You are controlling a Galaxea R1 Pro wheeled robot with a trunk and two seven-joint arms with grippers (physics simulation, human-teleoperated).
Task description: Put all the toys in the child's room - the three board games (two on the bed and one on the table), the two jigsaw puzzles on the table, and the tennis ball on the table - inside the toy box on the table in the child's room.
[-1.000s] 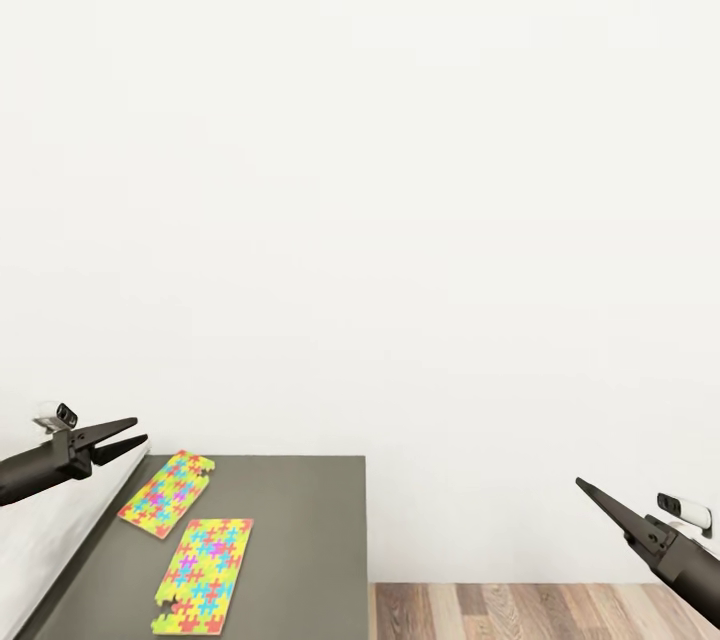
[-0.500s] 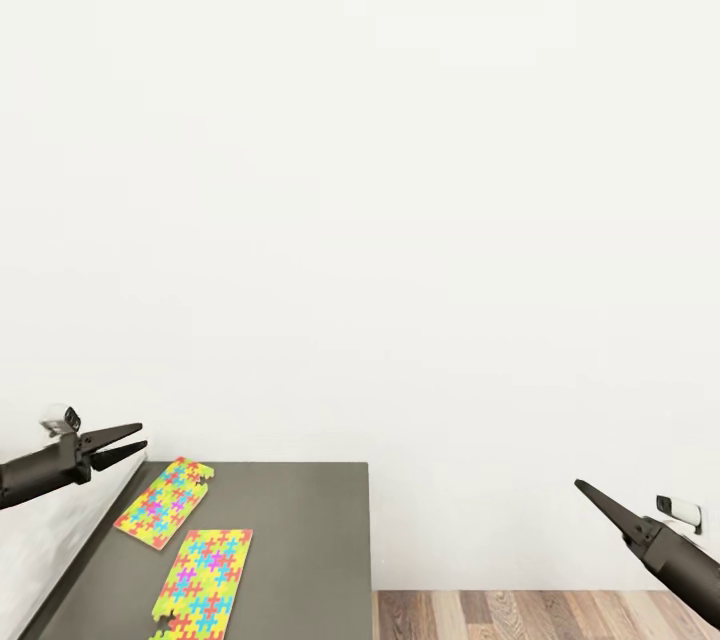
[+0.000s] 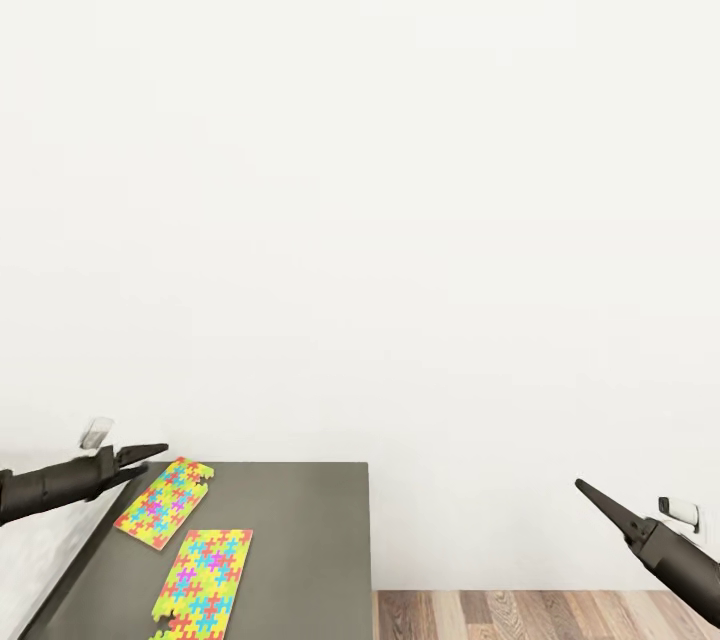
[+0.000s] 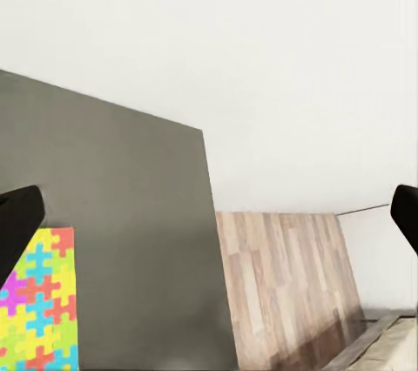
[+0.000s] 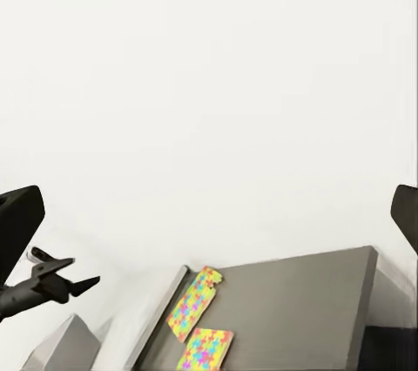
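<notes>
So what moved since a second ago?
The left end effector turned on its wrist and reached a little further over the table. The view shifted slightly early on. The two jigsaw puzzles lie untouched, and the right end effector has barely moved.

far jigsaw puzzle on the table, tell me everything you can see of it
The far jigsaw puzzle is a thin flat rectangle of interlocking pieces in yellow, red, pink, blue and green. It lies face up on the dark grey table, turned at an angle, near the table's left edge. A notch shows at one corner. Nothing else touches it; the nearer puzzle lies just apart.
</notes>
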